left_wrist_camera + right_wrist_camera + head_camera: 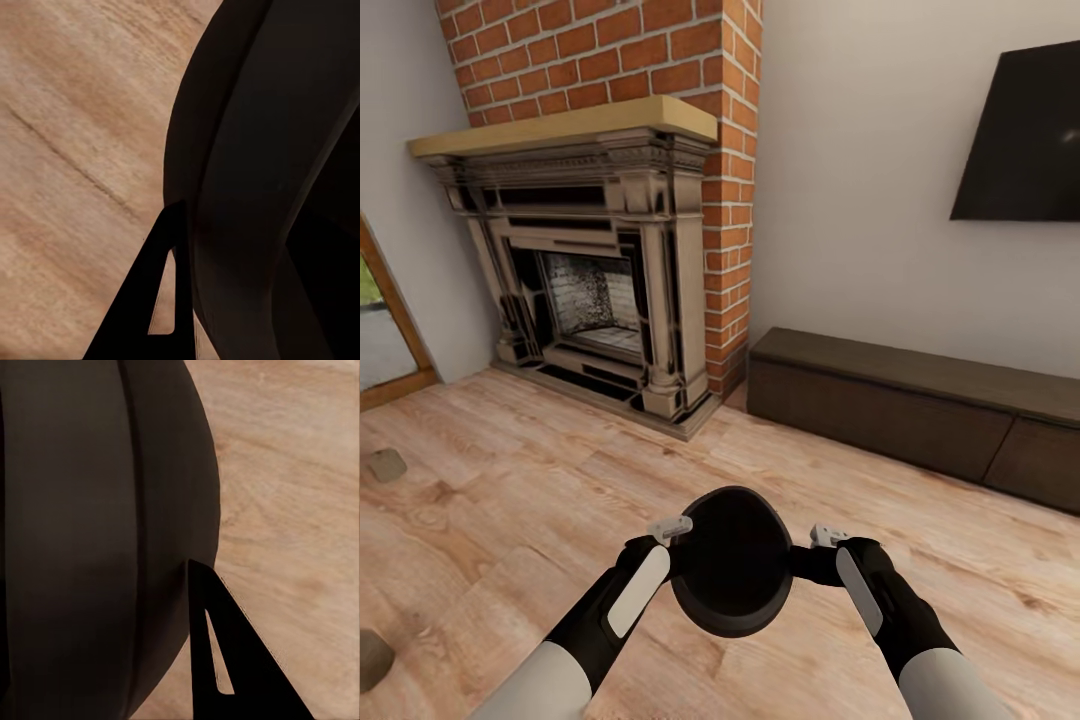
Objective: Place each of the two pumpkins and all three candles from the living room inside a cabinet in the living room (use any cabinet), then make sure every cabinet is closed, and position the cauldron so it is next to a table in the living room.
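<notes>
Nearest to you, the cauldron (732, 562) hangs above the wood-plank floor (510, 480), caught between your two arms with its wide mouth tipped up toward the head camera. Your left gripper (678, 545) sits against the pot's left rim and your right gripper (815, 560) against its right side, so each looks clamped on the pot. The fingertips are hidden behind the black body, though, so you cannot tell how far the jaws stand apart. In the left wrist view, one dark finger (154, 300) lies right alongside the cauldron (262, 180), touching or nearly touching its wall, with bare floor (75, 150) beyond. In the right wrist view, a finger (225, 660) likewise rests against the rounded belly of the cauldron (97, 532), with floor (300, 472) on its other side. Out past your left gripper, well apart from it, a small beige candle (387, 464) lies on the planks. Another brownish thing (372, 658) sits at the picture's edge beside your left forearm, too cropped to name. Farther ahead of your right gripper stands the cabinet (920, 410), long, low and dark brown, with both fronts flush and shut. Ahead of your left gripper is the ornate fireplace (590, 280), set in its brick chimney (660, 55). A dark screen (1025, 135) hangs on the wall above the cabinet.
</notes>
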You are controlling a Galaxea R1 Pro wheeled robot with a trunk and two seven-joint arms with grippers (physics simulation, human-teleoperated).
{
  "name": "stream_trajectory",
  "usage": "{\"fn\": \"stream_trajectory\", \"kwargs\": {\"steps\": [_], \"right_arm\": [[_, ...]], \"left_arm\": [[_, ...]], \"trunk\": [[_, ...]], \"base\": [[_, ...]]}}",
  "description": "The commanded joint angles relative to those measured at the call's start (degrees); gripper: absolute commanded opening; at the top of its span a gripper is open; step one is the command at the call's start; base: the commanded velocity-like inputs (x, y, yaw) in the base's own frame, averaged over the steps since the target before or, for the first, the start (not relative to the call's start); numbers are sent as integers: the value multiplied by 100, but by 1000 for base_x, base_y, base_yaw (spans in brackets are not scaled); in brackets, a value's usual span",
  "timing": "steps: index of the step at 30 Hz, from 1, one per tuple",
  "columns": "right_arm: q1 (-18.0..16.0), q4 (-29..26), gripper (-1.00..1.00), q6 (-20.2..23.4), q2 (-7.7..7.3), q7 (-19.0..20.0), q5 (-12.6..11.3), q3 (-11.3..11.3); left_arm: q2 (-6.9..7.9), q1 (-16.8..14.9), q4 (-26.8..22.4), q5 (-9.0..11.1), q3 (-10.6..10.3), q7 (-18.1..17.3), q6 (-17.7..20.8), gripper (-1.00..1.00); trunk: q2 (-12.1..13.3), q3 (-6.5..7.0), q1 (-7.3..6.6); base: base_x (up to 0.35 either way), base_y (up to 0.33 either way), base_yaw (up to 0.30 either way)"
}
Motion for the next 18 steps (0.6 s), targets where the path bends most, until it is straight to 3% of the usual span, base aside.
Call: {"fn": "stream_trajectory", "kwargs": {"steps": [1,18], "right_arm": [[0,1,-100,27,-2,17,12,2],[0,1,-100,29,-2,17,12,0]], "left_arm": [[-1,-8,-21,178,-79,48,-80,-100],[2,-8,-108,163,-86,48,-80,-100]], "trunk": [[-3,-5,-2],[-3,-5,-2]], "base": [[0,0,265],[0,-60,265]]}}
